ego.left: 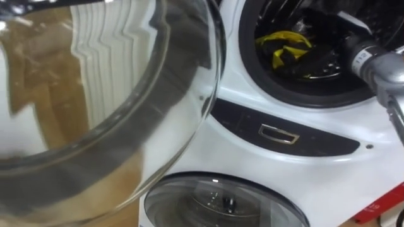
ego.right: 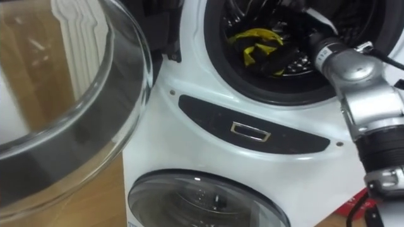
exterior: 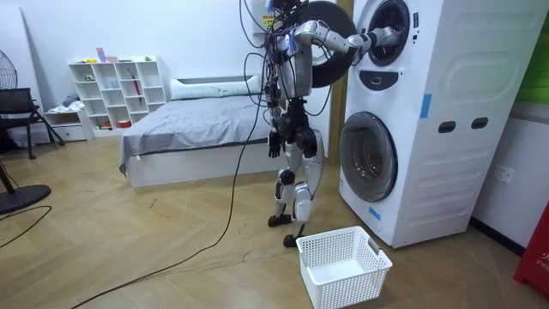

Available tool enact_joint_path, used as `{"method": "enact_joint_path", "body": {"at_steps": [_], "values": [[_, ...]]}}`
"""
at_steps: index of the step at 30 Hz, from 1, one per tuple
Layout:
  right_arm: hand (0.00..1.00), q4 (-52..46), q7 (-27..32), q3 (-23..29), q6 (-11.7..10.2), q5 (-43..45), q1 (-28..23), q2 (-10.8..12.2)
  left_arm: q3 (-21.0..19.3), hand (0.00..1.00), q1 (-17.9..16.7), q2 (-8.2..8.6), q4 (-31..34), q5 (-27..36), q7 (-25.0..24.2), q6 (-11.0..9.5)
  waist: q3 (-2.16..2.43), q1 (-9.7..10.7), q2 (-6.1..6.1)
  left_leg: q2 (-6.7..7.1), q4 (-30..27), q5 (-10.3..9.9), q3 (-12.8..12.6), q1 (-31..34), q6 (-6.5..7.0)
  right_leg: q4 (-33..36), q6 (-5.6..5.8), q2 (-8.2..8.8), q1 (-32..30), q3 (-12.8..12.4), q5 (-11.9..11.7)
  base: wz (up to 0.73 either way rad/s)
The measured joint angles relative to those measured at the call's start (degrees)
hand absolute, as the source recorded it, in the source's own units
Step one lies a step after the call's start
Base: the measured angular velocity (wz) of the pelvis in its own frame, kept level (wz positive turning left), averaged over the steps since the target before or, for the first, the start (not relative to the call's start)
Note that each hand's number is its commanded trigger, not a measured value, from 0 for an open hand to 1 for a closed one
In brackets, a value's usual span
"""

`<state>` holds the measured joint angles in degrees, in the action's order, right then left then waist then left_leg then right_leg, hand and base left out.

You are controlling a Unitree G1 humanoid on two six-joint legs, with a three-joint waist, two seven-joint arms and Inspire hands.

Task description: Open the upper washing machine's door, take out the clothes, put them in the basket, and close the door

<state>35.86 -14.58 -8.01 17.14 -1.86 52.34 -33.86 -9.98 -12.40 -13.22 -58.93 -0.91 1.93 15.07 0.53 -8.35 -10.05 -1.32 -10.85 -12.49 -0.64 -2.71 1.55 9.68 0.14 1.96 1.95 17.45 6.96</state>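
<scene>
Inside the drum, yellow cloth lies crosswise.

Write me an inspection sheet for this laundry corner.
surface: wooden floor, white basket standing before the stacked washing machines.
job's things: yellow and dark clothes in the upper drum; its glass door stands open.
clutter: nothing seen.
hands: right hand inside the upper drum at the clothes; left hand hanging at the robot's side.
cables: beyond the robot's own, a black one on the floor by the round black stand base.
surroundings: bed, white shelf, black chair.
</scene>
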Motion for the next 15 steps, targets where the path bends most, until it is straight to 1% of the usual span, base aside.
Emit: {"method": "enact_joint_path", "body": {"at_steps": [2,5,6,7,9,12,15], "values": [[0.0,0.04,-0.6,0.0,-0.34,0.43,0.5,-0.08,-1.09,0.0,0.23,-0.18,0.0,0.15,0.0,-0.03,-0.07,0.61,0.1,-0.01,-0.04,0.01,0.32,0.0,0.01,-0.03,0.01,-0.02,0.01,0.11,0.01,0.11],[0.0,0.13,-1.44,0.01,-1.27,2.01,0.53,-0.07,-1.2,0.0,0.57,-0.31,-0.04,0.21,-0.05,-0.05,-0.18,1.43,0.26,0.12,-0.39,0.02,0.53,0.04,0.02,-0.05,0.01,0.18,0.04,0.34,0.01,0.05],[0.0,0.12,-1.69,0.01,-1.31,2.23,0.53,-0.07,-1.31,0.0,0.79,-0.3,-0.1,0.18,-0.11,-0.1,-0.11,1.53,0.17,0.16,-0.44,0.02,0.55,0.06,0.02,-0.08,0.01,0.21,0.06,0.33,0.01,0.0],[0.0,0.13,-2.32,0.02,-1.25,2.63,0.53,-0.07,-2.16,0.0,1.23,-0.29,-0.2,0.15,-0.36,-0.15,-0.18,1.61,0.27,0.23,-0.44,0.02,0.54,0.05,0.03,-0.13,0.01,0.26,0.12,0.18,0.01,0.0],[0.0,0.11,-3.74,0.02,-0.97,4.49,0.53,-0.07,-3.37,0.0,1.63,-0.25,-0.21,0.16,-0.41,-0.14,-0.16,1.59,0.25,0.26,-0.42,0.02,0.55,0.04,0.04,-0.12,0.01,0.28,0.13,0.19,0.01,0.0],[0.0,1.45,-6.33,0.0,-0.83,4.65,0.74,-0.07,-3.33,0.0,1.61,-0.44,-0.22,0.28,-0.42,0.1,-0.15,1.59,0.23,0.25,-0.42,0.04,1.08,-0.1,0.06,-0.17,0.01,0.21,0.52,0.44,0.01,0.05],[0.0,4.33,-9.11,-0.59,-0.65,6.25,1.68,-0.07,-3.2,0.0,1.9,-0.51,-0.29,0.28,-0.42,0.84,-0.16,1.6,0.23,0.19,-0.17,0.03,1.68,-1.03,0.05,-0.74,0.02,0.03,1.9,0.72,0.02,0.13]]}}
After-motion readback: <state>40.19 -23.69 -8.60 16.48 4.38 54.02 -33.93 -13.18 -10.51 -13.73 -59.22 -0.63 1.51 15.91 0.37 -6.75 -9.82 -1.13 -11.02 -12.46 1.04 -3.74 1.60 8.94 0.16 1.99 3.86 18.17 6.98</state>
